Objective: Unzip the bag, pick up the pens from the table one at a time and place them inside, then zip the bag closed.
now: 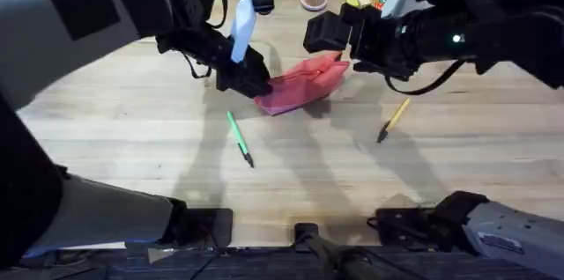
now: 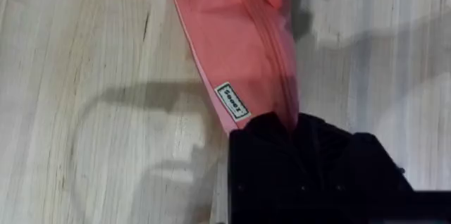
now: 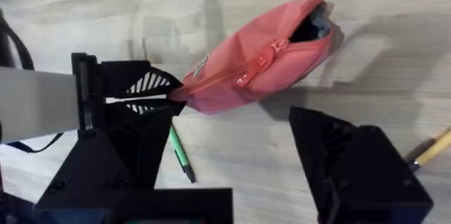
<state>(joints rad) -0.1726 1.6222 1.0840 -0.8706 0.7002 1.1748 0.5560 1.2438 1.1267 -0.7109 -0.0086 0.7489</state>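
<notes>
Overhead: pink-red bag (image 1: 304, 86) lying mid-table (image 1: 132, 121), long axis slanting from its near-left end up toward the far right; left gripper (image 1: 251, 77) clamped on the near-left end, right gripper (image 1: 339, 38) hovering over the far end. Green pen (image 1: 240, 139) and yellow pen (image 1: 394, 119) lying apart on the wood, not yet bagged. Left wrist: fabric end pinched between black fingers, zipper line running away along the pouch. Right wrist: jaws spread, nothing held; mouth gaping at one end, slider mid-seam. Unzipping apparently in hand; next, likely catching the pull and drawing it along.
</notes>
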